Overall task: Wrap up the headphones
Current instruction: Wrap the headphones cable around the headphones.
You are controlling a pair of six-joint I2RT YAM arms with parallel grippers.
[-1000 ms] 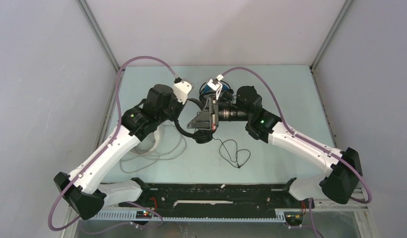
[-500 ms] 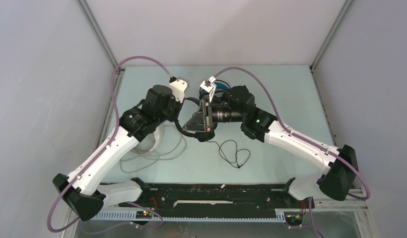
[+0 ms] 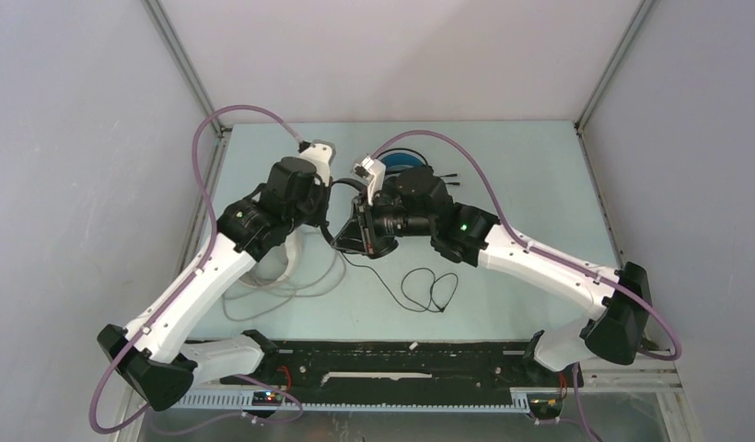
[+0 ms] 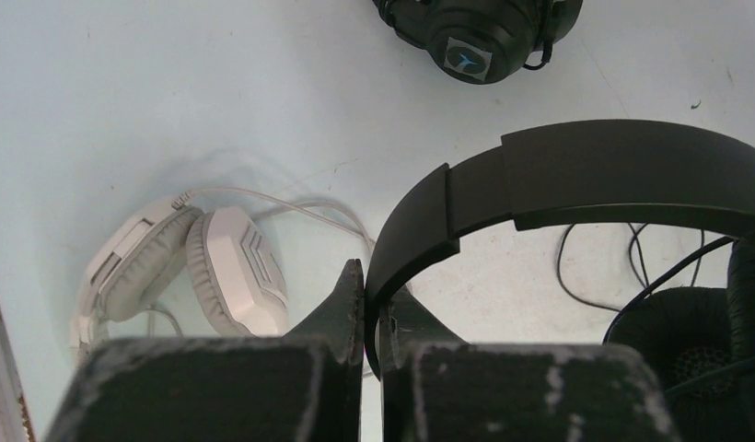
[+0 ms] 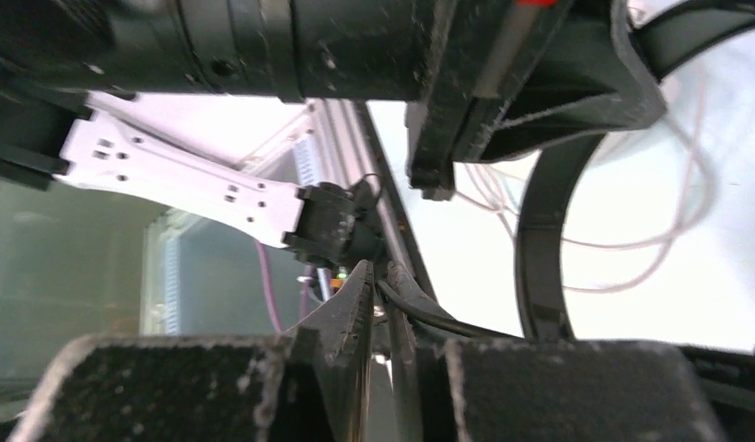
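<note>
Pinching the all-black headphones (image 4: 613, 166) by the headband, the left fingers (image 4: 346, 308) are clamped on it, holding it above the worktop (image 4: 171, 92). The right fingers (image 5: 346, 318) sit nearly together on its thin black cable (image 5: 438, 319). The white headset (image 4: 222, 276) lies left of the left fingers.

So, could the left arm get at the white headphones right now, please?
Probably not yet: the left gripper is shut on the black headphones' headband and must let go first, though the white headphones lie uncovered nearby.
</note>
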